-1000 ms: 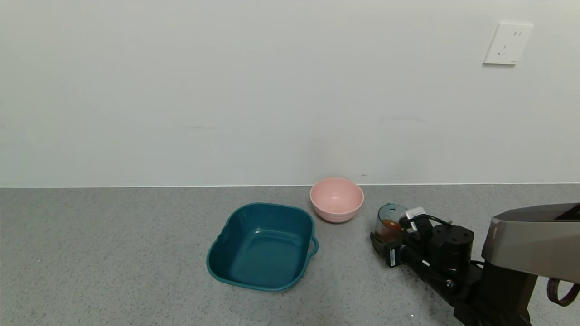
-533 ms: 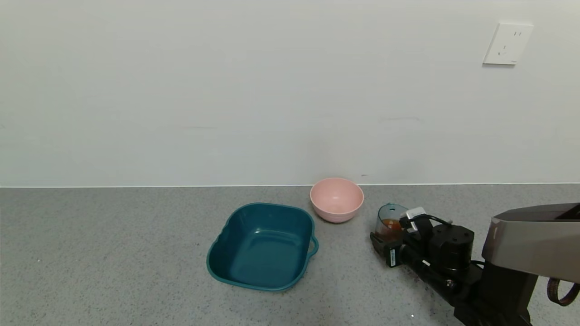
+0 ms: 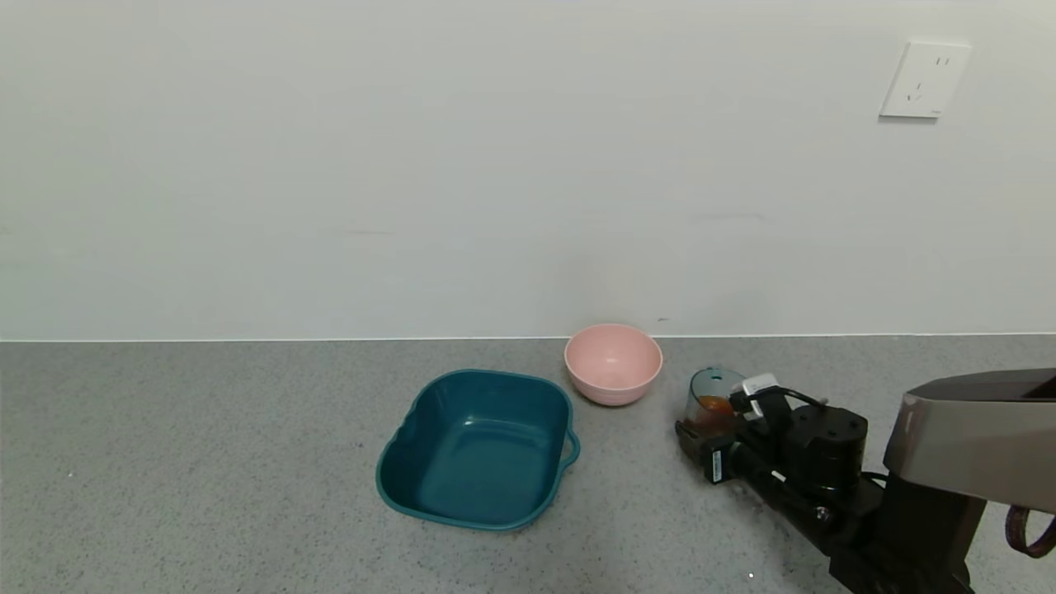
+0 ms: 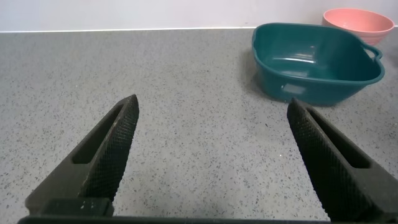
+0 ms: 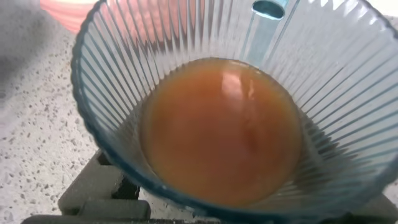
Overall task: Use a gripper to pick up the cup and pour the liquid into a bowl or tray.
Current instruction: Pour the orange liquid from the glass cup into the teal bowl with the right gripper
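Observation:
The ribbed pale blue cup [image 3: 708, 394] holds tea-coloured liquid [image 3: 714, 406] and is right of the pink bowl. My right gripper [image 3: 701, 436] is shut on the cup, low over the counter. In the right wrist view the cup [image 5: 118, 81] and its liquid [image 5: 221, 130] fill the picture, with one finger [image 5: 93, 193] showing below it. The dark teal basin [image 3: 487, 377] sits empty to the cup's left; it also shows in the left wrist view [image 4: 317, 68]. My left gripper [image 4: 212, 102] is open and empty over bare counter, out of the head view.
A pink bowl [image 3: 612, 363] stands between basin and cup near the wall, also in the left wrist view [image 4: 357, 17]. A wall socket [image 3: 924, 80] is at the upper right. My grey arm housing [image 3: 973, 437] fills the right edge.
The right gripper and the cup have shifted slightly upward. Nothing else has moved.

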You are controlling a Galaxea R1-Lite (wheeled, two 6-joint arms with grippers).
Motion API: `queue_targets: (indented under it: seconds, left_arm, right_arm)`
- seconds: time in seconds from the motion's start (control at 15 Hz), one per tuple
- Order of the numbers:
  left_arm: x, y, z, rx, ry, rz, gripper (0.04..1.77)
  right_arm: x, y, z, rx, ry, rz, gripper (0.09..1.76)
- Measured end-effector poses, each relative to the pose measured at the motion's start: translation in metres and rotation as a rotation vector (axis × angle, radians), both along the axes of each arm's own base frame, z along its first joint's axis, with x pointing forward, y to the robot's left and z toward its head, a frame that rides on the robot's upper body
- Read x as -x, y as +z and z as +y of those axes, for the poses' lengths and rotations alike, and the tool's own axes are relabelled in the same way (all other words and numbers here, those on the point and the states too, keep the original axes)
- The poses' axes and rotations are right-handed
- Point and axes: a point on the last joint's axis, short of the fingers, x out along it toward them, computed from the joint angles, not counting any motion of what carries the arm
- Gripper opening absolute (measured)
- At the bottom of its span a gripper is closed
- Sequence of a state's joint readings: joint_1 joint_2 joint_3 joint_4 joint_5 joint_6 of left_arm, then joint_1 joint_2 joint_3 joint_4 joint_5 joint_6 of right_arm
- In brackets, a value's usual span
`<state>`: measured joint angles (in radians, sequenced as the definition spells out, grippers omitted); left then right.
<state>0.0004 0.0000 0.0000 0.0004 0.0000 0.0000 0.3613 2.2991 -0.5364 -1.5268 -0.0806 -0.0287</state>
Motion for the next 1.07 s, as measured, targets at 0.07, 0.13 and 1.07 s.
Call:
queue_targets:
  seconds: [0.07, 0.13, 1.07]
  left_arm:
    - [0.0, 0.0, 0.0, 0.0, 0.0, 0.0, 1.72]
    - [0.0, 0.0, 0.0, 0.0, 0.0, 0.0, 1.72]
    - [0.0, 0.0, 0.0, 0.0, 0.0, 0.0, 1.72]
  right_arm:
    - [0.0, 0.003, 0.0, -0.002, 0.0, -0.006, 1.36]
    - [0.0, 0.005, 0.0, -0.002, 0.0, -0.006, 1.36]
    - [0.0, 0.101, 0.029, 0.087, 0.096, 0.015, 1.36]
